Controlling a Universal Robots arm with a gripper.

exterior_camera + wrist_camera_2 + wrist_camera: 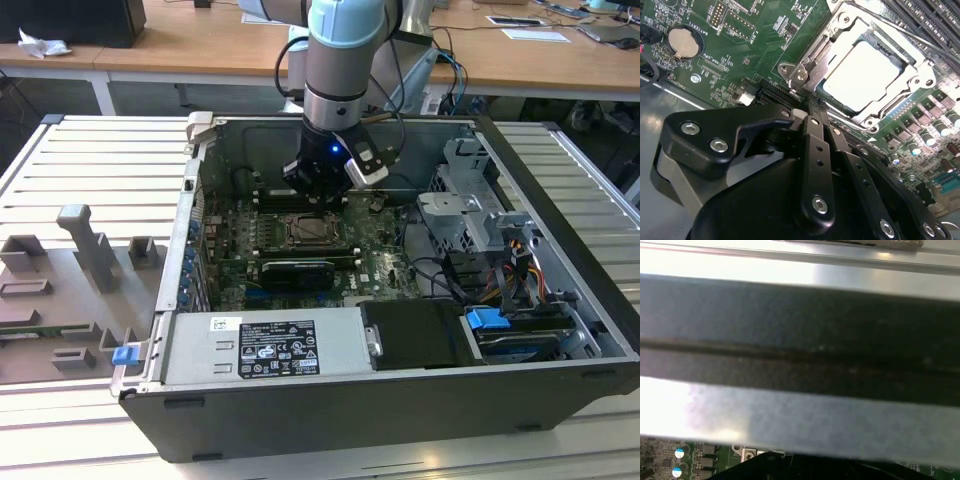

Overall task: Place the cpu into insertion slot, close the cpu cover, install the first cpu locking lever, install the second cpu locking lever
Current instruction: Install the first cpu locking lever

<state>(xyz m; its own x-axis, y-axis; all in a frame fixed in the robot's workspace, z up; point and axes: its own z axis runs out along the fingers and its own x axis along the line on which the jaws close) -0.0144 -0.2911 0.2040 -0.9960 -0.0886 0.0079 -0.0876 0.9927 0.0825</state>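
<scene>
The cpu (862,75) lies flat in the insertion slot (292,232) on the green motherboard, its pale face showing in the second wrist view. The silvery cpu cover (827,47) lies down around it, with the chip visible through its window. A thin metal lever rod (920,36) runs along the far side of the socket. My gripper (816,107) hovers just beside a corner of the socket with its black fingers (812,150) pressed together, nothing visible between them. In the exterior view the gripper (318,190) hangs inside the open case, just behind the socket.
Black memory slots (935,15) flank the socket, and a coin battery (682,41) sits on the board. A black graphics card (295,272), a grey drive cage (465,200) and the power supply (265,345) crowd the case. The case wall (800,330) is close.
</scene>
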